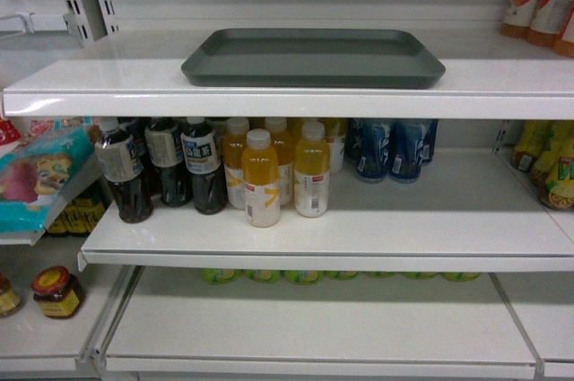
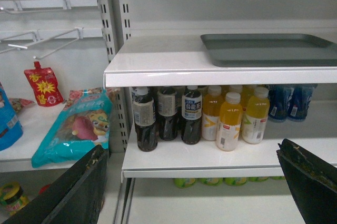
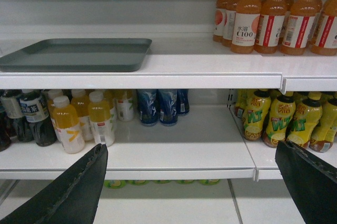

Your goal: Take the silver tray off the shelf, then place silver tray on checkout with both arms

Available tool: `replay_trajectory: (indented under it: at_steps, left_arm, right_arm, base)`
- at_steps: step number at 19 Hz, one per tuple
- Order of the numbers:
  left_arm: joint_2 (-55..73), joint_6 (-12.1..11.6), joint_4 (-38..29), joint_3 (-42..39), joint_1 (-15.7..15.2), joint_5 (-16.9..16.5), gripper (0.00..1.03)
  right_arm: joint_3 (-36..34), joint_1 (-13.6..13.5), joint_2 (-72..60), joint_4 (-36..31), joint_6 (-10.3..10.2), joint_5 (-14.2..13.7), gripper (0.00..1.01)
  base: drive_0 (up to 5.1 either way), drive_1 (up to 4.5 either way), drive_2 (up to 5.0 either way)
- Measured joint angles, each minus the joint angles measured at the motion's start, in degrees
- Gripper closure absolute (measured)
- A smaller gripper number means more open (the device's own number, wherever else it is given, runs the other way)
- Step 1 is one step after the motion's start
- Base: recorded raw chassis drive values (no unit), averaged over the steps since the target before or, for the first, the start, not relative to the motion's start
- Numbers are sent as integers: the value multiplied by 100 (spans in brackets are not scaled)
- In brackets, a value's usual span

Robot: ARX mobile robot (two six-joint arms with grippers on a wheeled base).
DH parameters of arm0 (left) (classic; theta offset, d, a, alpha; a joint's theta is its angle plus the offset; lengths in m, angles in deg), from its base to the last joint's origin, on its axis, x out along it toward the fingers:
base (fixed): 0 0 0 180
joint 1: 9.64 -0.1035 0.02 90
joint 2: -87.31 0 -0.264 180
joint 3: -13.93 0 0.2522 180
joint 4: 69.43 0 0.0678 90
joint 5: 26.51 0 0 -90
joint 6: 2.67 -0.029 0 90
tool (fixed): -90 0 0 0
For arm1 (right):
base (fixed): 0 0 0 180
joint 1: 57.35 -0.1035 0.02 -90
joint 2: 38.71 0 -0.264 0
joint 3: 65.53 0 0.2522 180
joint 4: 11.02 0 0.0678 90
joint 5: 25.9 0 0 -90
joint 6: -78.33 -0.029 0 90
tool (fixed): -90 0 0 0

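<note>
Shelf (image 1: 108, 76) sits above and ahead of both pincers, silver tray (image 1: 314, 58) flat on it, near the front edge. Left pincer (image 2: 195, 182) spread wide, holding nothing; tray is up and to its right. Right pincer (image 3: 192, 182) also spread, holding nothing; tray up-left. Yellow drink bottles (image 1: 278, 170) stand on the board below the tray.

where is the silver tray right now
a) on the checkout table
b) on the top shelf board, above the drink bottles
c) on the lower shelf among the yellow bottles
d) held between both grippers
b: the silver tray lies flat on the shelf, with the yellow bottles on the board below, and neither gripper touches it.
</note>
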Motion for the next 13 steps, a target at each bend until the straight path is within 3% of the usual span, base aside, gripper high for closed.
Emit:
replay_trajectory:
  at_steps: [13]
  left_arm:
    - [0,2,2,0,0,0,5]
  right_arm:
    - [0,0,0,0,0,0,3]
  base:
    - [3,424,-419]
